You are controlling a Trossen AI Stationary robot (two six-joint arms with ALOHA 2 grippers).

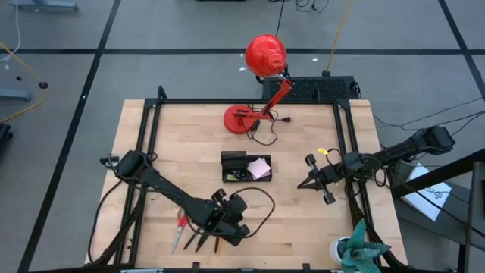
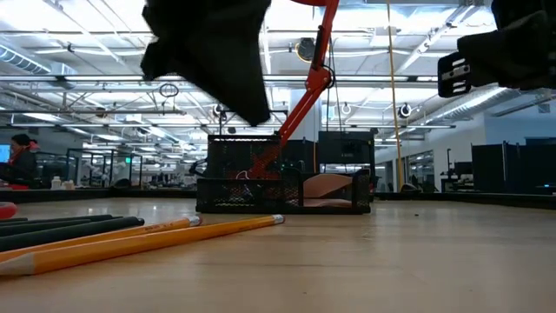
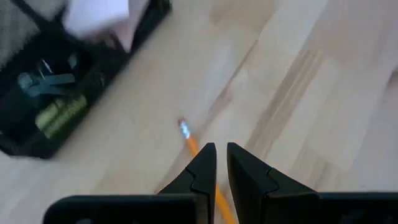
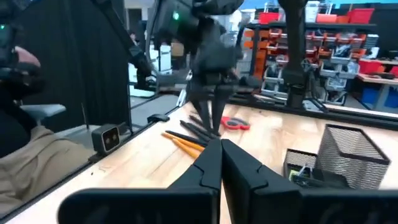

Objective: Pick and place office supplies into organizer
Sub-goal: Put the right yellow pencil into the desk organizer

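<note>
left gripper (image 3: 216, 163) low over orange pencil (image 3: 194, 144), jaws a little apart, right gripper (image 1: 308, 182) shut beside organizer (image 1: 235, 157), red lamp (image 1: 265, 54) behind

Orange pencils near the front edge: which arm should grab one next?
Left. The left gripper hangs right over the orange pencils and pens, jaws nearly closed above one pencil. The right gripper waits shut across the table, right of the organizer.

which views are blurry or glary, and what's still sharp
Left wrist view: organizer and sticky pad are smeared, its own claw crisp over an orange pencil. Low view: bright ceiling lights leave the left arm a silhouette; pencils are sharp. Right wrist view: left arm blurred, the rest mostly sharp.
</note>
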